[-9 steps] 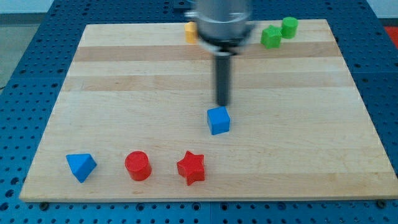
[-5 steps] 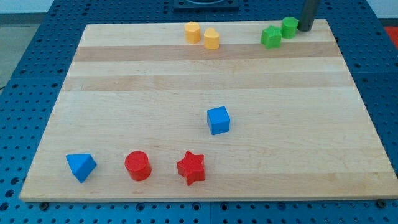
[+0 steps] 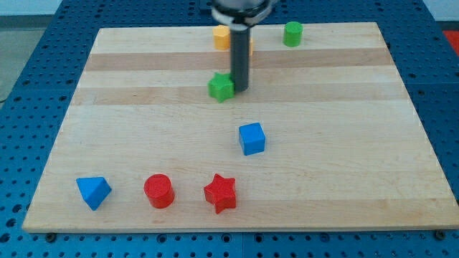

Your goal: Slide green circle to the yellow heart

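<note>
In the single camera view, the green circle (image 3: 292, 34) sits near the top edge of the wooden board (image 3: 344, 143), right of centre, with nothing touching it. Two yellow blocks lie to its left: one (image 3: 221, 36) in plain sight, the other (image 3: 251, 47) mostly hidden behind the rod, so we cannot tell which is the heart.

Our tip (image 3: 239, 89) has no jaws to open or close. It rests against the right side of a different green block (image 3: 221, 87), roughly star-shaped and well below the yellow pair.

We judge the task begun but not yet finished: the circle stands clearly apart from both yellow blocks. Our tip has to reach its right side and push left.

The circle stands upright. Being round, it has no heading or long axis on the board.
</note>
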### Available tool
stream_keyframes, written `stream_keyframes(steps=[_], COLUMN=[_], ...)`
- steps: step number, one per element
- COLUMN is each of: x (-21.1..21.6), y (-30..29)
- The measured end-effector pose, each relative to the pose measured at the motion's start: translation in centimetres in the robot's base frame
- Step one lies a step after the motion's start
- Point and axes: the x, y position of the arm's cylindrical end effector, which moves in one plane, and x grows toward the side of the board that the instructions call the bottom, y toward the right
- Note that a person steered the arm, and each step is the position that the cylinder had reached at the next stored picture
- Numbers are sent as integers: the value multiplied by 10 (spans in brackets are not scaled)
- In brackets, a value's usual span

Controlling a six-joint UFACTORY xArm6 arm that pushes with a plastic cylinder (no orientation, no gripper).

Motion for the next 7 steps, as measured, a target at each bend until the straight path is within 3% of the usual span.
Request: stream_keyframes(steps=[1,3,4,5,6,7], x=[52,60,109,116,116,98], y=[-2,133,107,31,15,101])
